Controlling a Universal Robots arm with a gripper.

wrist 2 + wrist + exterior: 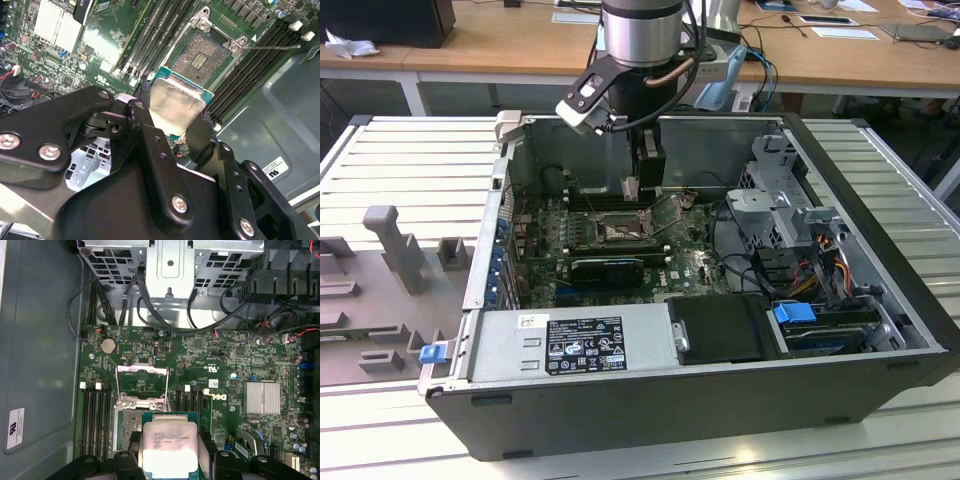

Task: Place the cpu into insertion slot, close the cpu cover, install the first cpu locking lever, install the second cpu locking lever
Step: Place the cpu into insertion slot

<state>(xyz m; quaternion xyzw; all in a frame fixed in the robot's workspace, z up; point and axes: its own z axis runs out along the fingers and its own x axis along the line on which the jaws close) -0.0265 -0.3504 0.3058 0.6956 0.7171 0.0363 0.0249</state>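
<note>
Chip (175,107): hanging just above the open socket (202,55), being clamped at its edges between the black fingers (150,137) of the claw (174,122). Likely risking a skewed landing (smooth silvery lid, thin green rim, little to bite on), scraping or bending the socket's fine glinting contact grid, or slipping free.

Open dark grey metal PC case (670,410) sitting on a ribbed silver table (410,170). Silver power supply box (570,345) inside along the camera-side wall, blue plastic clip (433,352) just beside it. Grey plastic block fixture (395,245) on the exterior view's left.
</note>
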